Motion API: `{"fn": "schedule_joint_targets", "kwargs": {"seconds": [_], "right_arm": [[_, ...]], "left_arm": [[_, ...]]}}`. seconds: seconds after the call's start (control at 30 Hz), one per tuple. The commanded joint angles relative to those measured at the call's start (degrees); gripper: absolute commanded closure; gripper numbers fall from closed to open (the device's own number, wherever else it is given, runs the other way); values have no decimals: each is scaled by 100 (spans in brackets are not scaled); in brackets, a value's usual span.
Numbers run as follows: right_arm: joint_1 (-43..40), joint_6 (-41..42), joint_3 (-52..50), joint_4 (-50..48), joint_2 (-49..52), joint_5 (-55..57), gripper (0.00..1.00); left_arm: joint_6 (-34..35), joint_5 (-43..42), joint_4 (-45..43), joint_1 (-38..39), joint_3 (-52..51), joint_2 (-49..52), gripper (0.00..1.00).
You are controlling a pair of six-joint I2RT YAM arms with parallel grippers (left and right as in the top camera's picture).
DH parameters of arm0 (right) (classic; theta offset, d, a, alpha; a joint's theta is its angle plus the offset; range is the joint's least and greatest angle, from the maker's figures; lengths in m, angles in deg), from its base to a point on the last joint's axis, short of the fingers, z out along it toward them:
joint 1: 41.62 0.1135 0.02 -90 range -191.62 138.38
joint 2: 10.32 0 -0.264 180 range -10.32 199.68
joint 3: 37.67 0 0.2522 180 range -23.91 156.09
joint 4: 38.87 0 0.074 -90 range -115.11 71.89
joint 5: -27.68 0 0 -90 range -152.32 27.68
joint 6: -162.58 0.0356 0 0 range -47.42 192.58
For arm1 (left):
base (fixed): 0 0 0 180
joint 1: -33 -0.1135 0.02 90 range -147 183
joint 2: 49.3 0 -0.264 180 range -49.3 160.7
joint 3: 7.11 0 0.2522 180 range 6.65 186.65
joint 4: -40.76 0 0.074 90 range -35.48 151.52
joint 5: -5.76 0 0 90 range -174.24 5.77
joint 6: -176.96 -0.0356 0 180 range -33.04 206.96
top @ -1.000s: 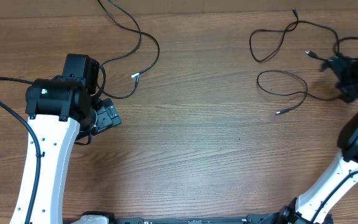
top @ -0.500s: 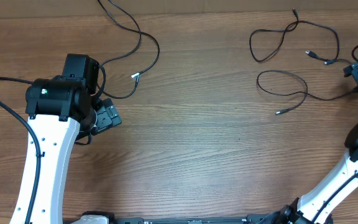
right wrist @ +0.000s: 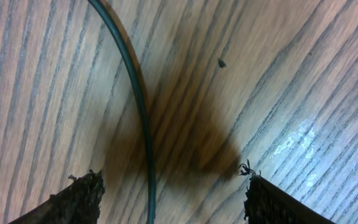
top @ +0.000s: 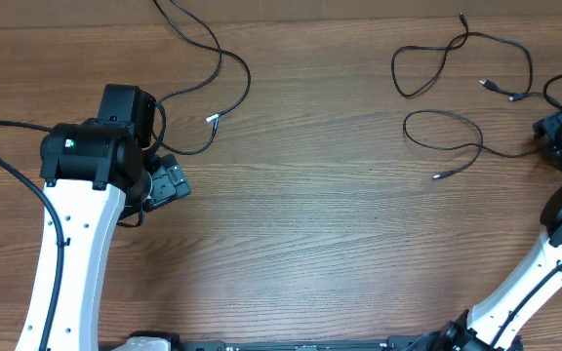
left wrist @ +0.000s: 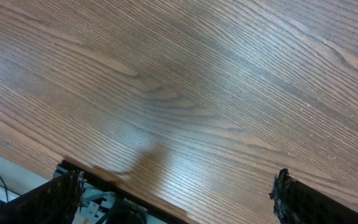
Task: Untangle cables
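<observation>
Black cable (right wrist: 138,93) crosses wooden table (right wrist: 291,74) between right hand's (right wrist: 173,199) fingers (right wrist: 82,199).

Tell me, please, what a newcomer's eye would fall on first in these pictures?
Thin black cables sprawl in loose loops over the wooden table, one at the far left, the others at the far right. At the right edge the right gripper hangs low with one cable running between its open fingers; the left gripper stands open over bare wood.
</observation>
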Motion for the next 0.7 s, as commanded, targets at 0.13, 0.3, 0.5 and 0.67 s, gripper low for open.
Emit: {"fn": "schedule_joint_targets", "kwargs": {"seconds": [0.13,0.3,0.5,0.67], "right_arm": [[4,-68,-68,-116,214,57,36],[2,-68,-68,-118,225,61,48],[2,-70,-68,-120,273,66,48],[2,-81,-118,-111,275,61,51]], "left_arm": [[92,118,-4,37,-9,9,1],[92,118,-4,37,-9,9,1],[92,118,-4,37,-9,9,1],[92,118,-4,37,-9,9,1]]}}
